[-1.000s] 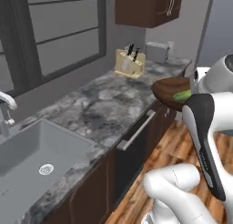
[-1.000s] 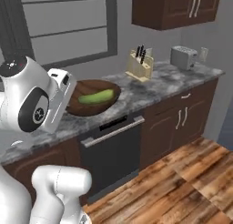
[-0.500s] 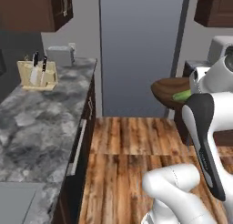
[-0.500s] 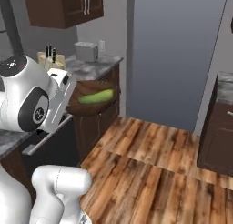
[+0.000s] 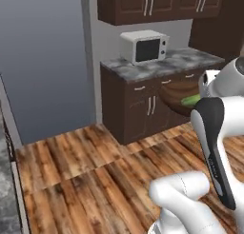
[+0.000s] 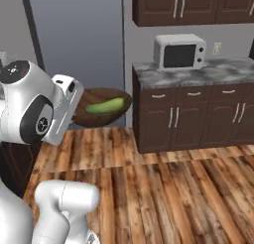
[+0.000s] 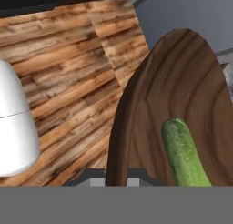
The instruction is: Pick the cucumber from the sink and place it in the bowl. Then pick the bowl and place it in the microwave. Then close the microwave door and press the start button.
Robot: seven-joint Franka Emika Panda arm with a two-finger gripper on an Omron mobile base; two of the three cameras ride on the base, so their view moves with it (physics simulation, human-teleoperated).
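Note:
My gripper [image 7: 116, 178] is shut on the near rim of the dark brown wooden bowl [image 7: 182, 82] and holds it up in the air beside the arm. The green cucumber [image 7: 184, 157] lies inside it. The right base view shows the bowl [image 6: 101, 118] with the cucumber [image 6: 105, 106] just right of the white hand. From the left base camera the bowl [image 5: 177, 91] and cucumber [image 5: 190, 100] peek out behind the arm. A white microwave [image 6: 179, 52] [image 5: 143, 46] stands on a far counter, its dark window toward me. The sink is out of view.
Open wood floor [image 6: 163, 188] lies between me and the dark lower cabinets [image 6: 188, 121] under the microwave's granite counter [image 5: 162, 64]. Upper cabinets [image 5: 152, 4] hang above it. A tall grey panel [image 5: 43, 62] stands to the left, and a counter edge [image 5: 5, 180] runs along the left border.
The whole picture has swung: the sink counter gave way to the grey panel, then to the microwave counter, so the base has turned. The bowl with the cucumber stays in my gripper.

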